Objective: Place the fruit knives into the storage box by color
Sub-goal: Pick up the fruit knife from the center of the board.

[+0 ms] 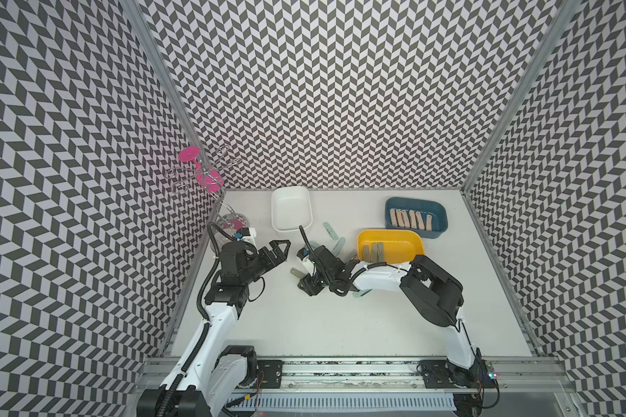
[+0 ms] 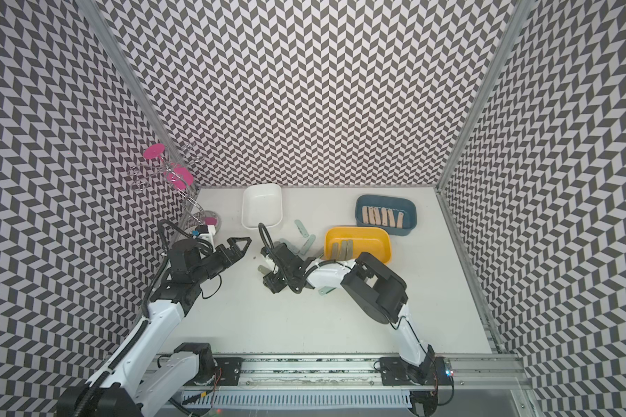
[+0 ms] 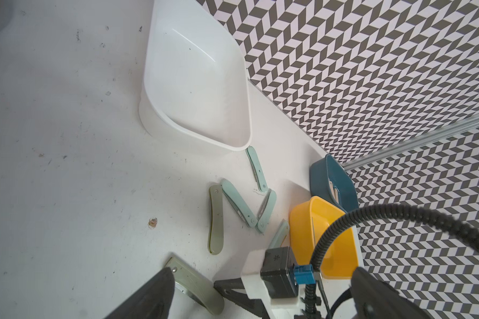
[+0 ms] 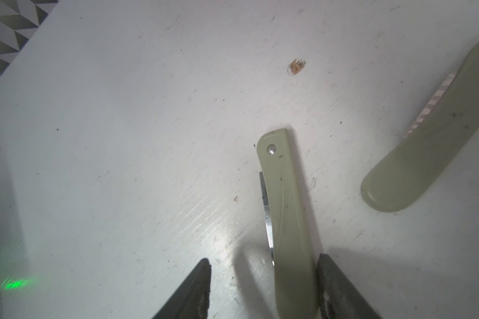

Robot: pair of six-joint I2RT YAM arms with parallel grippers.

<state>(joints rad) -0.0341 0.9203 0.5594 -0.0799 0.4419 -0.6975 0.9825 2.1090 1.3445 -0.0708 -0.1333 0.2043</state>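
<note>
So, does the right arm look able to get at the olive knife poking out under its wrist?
Probably yes: the olive knife lies flat on bare table between the right arm's open jaws, one jaw at its edge, nothing over it.

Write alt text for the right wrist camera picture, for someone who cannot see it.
An olive-green plastic folding fruit knife lies flat on a scuffed white tabletop between the two dark fingers of the right end effector, whose jaws stand open around it. A second olive-green fruit knife lies apart.
</note>
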